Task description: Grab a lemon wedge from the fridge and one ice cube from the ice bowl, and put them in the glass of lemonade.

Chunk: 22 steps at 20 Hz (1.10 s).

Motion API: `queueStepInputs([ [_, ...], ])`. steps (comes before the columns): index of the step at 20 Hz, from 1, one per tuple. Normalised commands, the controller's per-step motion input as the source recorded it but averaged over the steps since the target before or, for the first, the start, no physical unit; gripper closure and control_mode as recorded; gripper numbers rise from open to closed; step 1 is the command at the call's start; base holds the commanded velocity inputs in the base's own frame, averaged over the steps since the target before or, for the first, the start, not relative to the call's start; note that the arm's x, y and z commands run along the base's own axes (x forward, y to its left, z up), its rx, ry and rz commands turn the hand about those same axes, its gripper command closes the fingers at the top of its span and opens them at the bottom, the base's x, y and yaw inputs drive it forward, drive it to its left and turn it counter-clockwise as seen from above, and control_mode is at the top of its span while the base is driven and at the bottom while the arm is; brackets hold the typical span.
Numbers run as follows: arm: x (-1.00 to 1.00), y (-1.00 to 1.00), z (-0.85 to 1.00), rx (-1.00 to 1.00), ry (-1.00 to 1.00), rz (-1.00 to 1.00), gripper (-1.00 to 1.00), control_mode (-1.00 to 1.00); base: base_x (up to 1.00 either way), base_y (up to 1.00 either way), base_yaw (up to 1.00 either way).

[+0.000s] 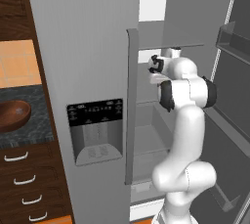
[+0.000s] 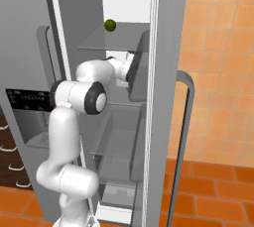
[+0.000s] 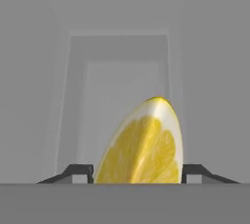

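Note:
A bright yellow lemon wedge (image 3: 141,145) stands upright, close in the hand view, between my two dark fingertips. My gripper (image 3: 136,171) is shut on it, one finger (image 3: 80,171) touching each side. The arm reaches into the open fridge (image 1: 83,47) at mid-shelf height, with the hand (image 1: 156,64) just past the left door's edge. In the right base view the door bin (image 2: 139,67) hides the hand. The ice bowl (image 1: 12,114) sits on the dark counter left of the fridge. The glass of lemonade is out of view.
A small green round fruit (image 2: 109,25) lies on the upper fridge shelf. The open right door (image 1: 234,47) with its bins stands close beside the arm. Glass shelves (image 2: 116,141) lie below the hand. Wooden drawers (image 1: 22,179) sit under the counter.

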Motion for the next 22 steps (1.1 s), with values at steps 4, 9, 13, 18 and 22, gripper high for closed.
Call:
queueStepInputs([
  [4,-0.91,0.12,-0.29,0.0,-0.07,0.09,1.0,-1.0,0.0,0.0,0.0],
  [9,-0.79,0.12,-0.36,0.0,-0.2,0.1,1.0,-1.0,0.0,0.0,0.0],
  [13,-0.87,0.14,0.42,0.0,-0.17,0.06,1.0,-1.0,0.0,0.0,0.0],
  [18,-0.94,0.0,1.0,0.0,-0.06,0.05,1.0,-1.0,0.0,0.0,0.0],
  [22,-1.0,0.18,1.0,-0.01,0.08,0.07,1.0,-1.0,0.0,0.0,0.0],
])
